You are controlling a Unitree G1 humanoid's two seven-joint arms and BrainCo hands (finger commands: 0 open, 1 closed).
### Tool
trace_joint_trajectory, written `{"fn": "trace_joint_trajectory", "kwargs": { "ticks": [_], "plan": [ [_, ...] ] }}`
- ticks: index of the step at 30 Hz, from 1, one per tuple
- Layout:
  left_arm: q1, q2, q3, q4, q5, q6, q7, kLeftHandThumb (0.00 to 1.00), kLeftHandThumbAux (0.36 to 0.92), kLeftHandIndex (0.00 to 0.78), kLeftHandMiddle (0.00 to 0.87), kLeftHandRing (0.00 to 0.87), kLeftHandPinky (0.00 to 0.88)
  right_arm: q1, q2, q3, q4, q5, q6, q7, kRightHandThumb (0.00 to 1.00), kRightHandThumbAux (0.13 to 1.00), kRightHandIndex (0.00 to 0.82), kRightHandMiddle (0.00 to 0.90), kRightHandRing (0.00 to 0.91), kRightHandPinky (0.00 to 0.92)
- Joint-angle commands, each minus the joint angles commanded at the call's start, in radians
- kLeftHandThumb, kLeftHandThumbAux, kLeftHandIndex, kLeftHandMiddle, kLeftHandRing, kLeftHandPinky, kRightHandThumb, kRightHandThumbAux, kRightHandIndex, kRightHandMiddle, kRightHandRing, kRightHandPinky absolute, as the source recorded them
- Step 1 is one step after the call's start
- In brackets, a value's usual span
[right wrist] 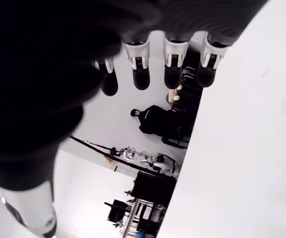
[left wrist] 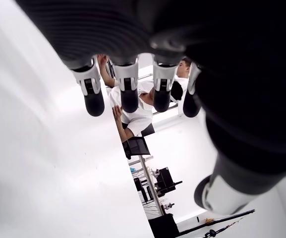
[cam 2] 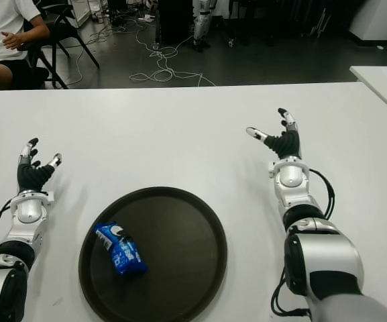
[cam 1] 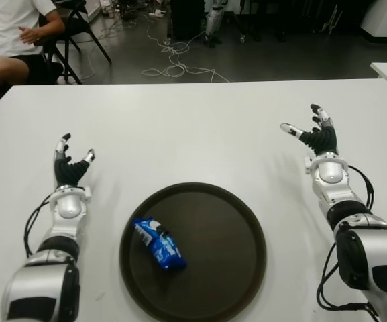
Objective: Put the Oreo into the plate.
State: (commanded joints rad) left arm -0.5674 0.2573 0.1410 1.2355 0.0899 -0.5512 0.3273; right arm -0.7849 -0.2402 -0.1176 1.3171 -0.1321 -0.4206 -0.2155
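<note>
Showing the end state of placement: the blue Oreo pack (cam 1: 159,243) lies inside the dark round plate (cam 1: 240,221), toward its 9 o'clock rim, tilted. Risk appears low; a hand sweeping back across the plate could nudge the pack over the shallow rim, since it sits close to the edge. The left hand (cam 1: 70,164) shows at roughly 10 o'clock from the pack, the right hand (cam 1: 314,134) at 2 o'clock, both well apart from it on the white table (cam 1: 193,127), fingers spread and holding nothing.
</note>
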Motion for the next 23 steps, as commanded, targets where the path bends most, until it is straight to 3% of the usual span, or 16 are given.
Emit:
{"fn": "trace_joint_trajectory", "kwargs": {
  "ticks": [23],
  "plan": [
    [0.003, 0.007, -0.007, -0.003, 0.013, -0.003, 0.013, 0.0, 0.752, 0.033, 0.04, 0.019, 0.013, 0.0, 0.002, -0.008, 0.002, 0.004, 0.0, 0.011, 0.0, 0.767, 0.111, 0.07, 0.047, 0.022]
  ]
}}
